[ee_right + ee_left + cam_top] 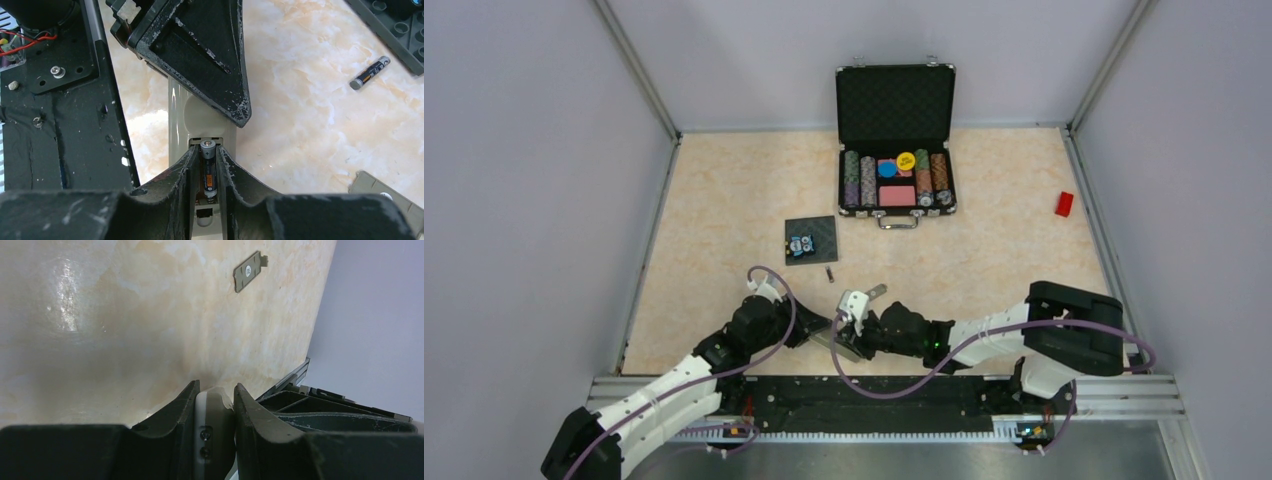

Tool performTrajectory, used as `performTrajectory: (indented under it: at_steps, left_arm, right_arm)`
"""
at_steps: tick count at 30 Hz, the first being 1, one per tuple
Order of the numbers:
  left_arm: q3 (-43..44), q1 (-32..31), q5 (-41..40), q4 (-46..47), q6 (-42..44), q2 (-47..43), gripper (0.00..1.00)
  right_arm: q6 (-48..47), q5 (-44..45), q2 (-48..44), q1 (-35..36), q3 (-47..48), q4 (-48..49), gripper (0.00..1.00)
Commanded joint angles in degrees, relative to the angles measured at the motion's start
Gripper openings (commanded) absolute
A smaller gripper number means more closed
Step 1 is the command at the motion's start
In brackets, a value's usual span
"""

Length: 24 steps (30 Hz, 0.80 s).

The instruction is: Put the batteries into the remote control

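Left end effector (215, 392) overhangs the remote (197, 117) (seemingly clamping it); spare battery (369, 73) beyond.

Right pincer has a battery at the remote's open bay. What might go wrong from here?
1. The right pincer grips the battery inside the narrow bay of the remote control. With little room to open, the cell might pop out on release.
2. The left pincer clamps the remote only by its edges, so pressing may twist it.
3. The second battery lies loose on the table and may roll if bumped.
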Motion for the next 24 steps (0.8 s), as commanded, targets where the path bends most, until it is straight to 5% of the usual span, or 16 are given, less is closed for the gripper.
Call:
performTrajectory:
  at_steps: [1, 8, 24]
  left_arm:
    - [-1.38, -0.11, -1.3, -3.21, 2.64, 0.05, 0.0]
    - [-1.73, -0.1, -1.73, -3.24, 2.39, -0.35, 0.0]
    - [-0.86, -0.11, -2.19, -2.95, 2.65, -1.54, 0.0]
  right_arm:
    - [0.31, -1.38, -0.37, 0.68, 1.96, -4.83, 0.27]
    - [4.91, -0.91, -5.02, 0.66, 4.88, -10.02, 0.47]
    - [14.9, 3.67, -17.35, 0.16, 5.59, -19.3, 0.57]
